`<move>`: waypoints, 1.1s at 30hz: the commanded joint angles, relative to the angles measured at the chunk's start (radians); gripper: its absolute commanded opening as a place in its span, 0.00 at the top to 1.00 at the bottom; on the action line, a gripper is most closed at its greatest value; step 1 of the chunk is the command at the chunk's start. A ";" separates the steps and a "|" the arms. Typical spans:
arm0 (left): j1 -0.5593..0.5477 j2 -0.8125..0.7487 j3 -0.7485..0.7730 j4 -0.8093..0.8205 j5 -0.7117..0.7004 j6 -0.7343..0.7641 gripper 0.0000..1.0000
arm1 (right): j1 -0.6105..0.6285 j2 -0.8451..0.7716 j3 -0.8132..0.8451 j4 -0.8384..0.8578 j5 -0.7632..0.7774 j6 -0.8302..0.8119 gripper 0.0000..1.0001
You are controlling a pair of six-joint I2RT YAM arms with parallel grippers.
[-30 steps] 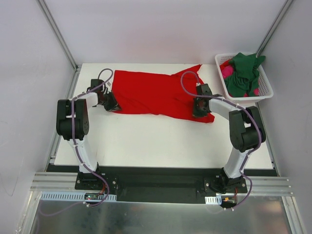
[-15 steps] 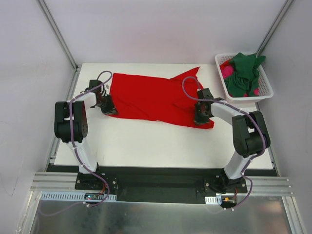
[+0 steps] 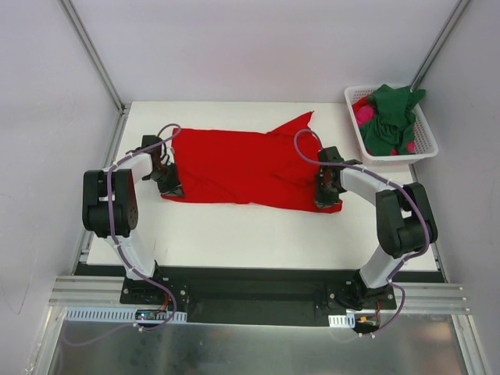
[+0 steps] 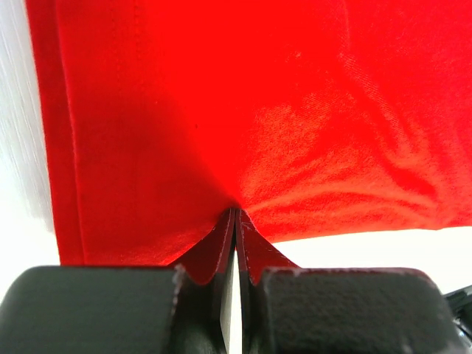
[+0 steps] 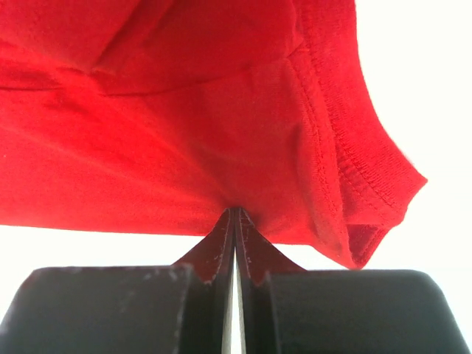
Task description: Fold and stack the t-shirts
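A bright red t-shirt (image 3: 242, 166) lies stretched across the white table (image 3: 258, 234). My left gripper (image 3: 173, 187) is shut on its near left edge, and the left wrist view shows the cloth (image 4: 243, 118) pinched at the fingertips (image 4: 234, 214). My right gripper (image 3: 324, 201) is shut on the near right corner of the red t-shirt (image 5: 184, 125), next to a hemmed sleeve. A dark green t-shirt (image 3: 391, 117) and a magenta-pink one (image 3: 364, 116) sit bundled in the basket.
The white slotted basket (image 3: 428, 141) stands at the table's back right corner. Metal frame posts rise at the back left and back right. Both arms' purple cables loop above the shirt's ends.
Both grippers have pulled the red t-shirt toward the near edge, the left end moving further left. The shirt lies flatter and more stretched than a second ago.
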 commanded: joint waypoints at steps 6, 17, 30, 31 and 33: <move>0.006 -0.069 -0.050 -0.093 -0.066 0.073 1.00 | 0.001 -0.058 -0.037 -0.087 0.071 -0.005 0.99; 0.006 -0.096 -0.066 -0.120 -0.103 0.103 1.00 | 0.002 -0.127 -0.076 -0.133 0.088 0.001 0.99; 0.006 -0.306 -0.090 -0.146 -0.026 0.132 1.00 | 0.004 -0.283 -0.042 -0.185 0.123 -0.006 0.99; 0.006 -0.332 -0.083 -0.145 -0.014 0.132 1.00 | 0.005 -0.302 -0.039 -0.181 0.123 -0.012 0.99; 0.006 -0.397 -0.050 -0.145 0.017 0.133 1.00 | 0.005 -0.348 -0.022 -0.181 0.128 -0.012 0.99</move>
